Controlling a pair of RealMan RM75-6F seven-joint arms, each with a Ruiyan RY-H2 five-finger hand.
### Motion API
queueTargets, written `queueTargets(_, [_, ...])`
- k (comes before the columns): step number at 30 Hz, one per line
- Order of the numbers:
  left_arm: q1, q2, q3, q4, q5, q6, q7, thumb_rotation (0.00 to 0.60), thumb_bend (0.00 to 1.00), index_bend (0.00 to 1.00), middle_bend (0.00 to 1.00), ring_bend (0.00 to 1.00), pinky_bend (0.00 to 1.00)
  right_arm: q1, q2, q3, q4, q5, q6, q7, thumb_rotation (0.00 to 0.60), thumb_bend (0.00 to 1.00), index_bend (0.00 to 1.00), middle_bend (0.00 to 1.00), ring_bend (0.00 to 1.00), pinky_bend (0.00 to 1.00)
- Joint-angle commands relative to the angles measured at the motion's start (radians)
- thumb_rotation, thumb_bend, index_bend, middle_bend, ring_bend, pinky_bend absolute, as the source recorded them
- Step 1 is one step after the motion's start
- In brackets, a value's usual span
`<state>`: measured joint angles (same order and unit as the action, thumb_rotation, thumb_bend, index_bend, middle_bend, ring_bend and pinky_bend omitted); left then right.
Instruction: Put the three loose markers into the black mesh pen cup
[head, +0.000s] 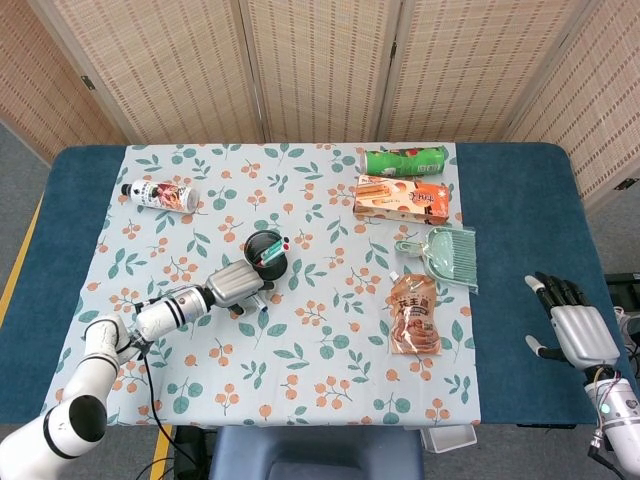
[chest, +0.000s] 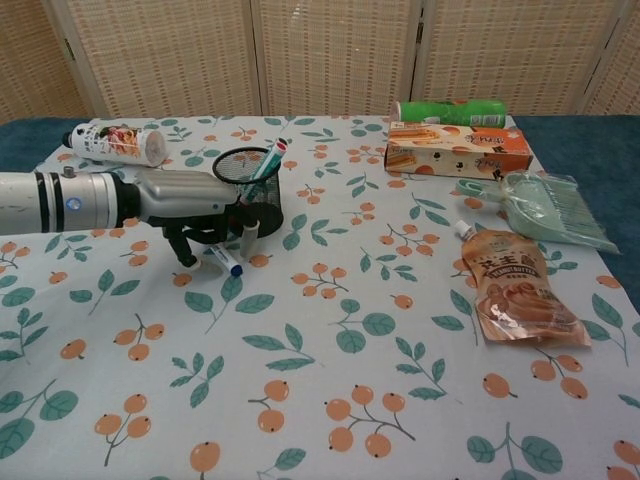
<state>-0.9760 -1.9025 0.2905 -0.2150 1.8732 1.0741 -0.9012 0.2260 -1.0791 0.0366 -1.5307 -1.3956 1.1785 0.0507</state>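
Markers stand in the black mesh cup (chest: 254, 190) near the middle-left of the tabletop (chest: 330, 400); two (chest: 268, 160) lean out of its rim. A third, blue-capped marker (chest: 227, 260) lies flat on the cloth just in front of the cup, under the left hand (chest: 195, 205), whose fingers (chest: 248, 236) curl down around it; whether they grip it cannot be told. The right hand (head: 575, 328) hangs off the far right edge, fingers spread and empty.

The left hand (head: 235, 285) hovers over a marker (head: 259, 304) beside the black mesh pen cup (head: 266, 251).
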Motion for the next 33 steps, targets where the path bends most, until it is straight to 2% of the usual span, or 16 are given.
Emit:
queueTargets(1, [0.0, -0.003, 0.002, 0.004, -0.002, -0.002, 0.001, 0.6, 0.34, 0.46, 0.97, 0.98, 0.97, 0.001, 0.0, 0.0, 0.001, 0.001, -0.003, 0.001, 0.6, 0.28, 0.05, 0.0, 0.0, 0.0])
queueTargets(5, [-0.001, -0.007, 0.001, 0.008, -0.007, -0.011, 0.004, 0.6, 0.34, 0.47, 0.97, 0.98, 0.97, 0.003, 0.001, -0.001, 0.002, -0.002, -0.005, 0.005, 0.6, 0.28, 0.05, 0.0, 0.0, 0.0])
queueTargets(22, [0.024, -0.004, 0.004, 0.012, -0.022, 0.006, 0.018, 0.6, 0.35, 0.61, 1.0, 0.99, 0.99, -0.002, 0.0, -0.001, -0.003, -0.009, 0.011, -0.003, 0.6, 0.28, 0.05, 0.0, 0.0, 0.0])
queueTargets(27, [0.036, 0.044, -0.036, -0.033, -0.063, 0.061, -0.015, 0.6, 0.35, 0.61, 1.0, 0.99, 1.0, -0.001, 0.001, -0.003, -0.002, -0.014, 0.012, 0.002, 0.6, 0.28, 0.05, 0.0, 0.0, 0.0])
queueTargets(31, [0.045, 0.123, -0.109, -0.141, -0.135, 0.117, -0.091, 0.6, 0.35, 0.6, 1.0, 0.99, 1.0, -0.002, 0.003, -0.006, -0.003, -0.025, 0.015, 0.012, 0.6, 0.28, 0.05, 0.0, 0.0, 0.0])
queueTargets(33, [0.049, 0.183, -0.156, -0.238, -0.181, 0.141, -0.121, 0.6, 0.35, 0.6, 1.0, 0.99, 1.0, -0.002, 0.005, -0.008, -0.003, -0.032, 0.018, 0.018, 0.6, 0.28, 0.05, 0.0, 0.0, 0.0])
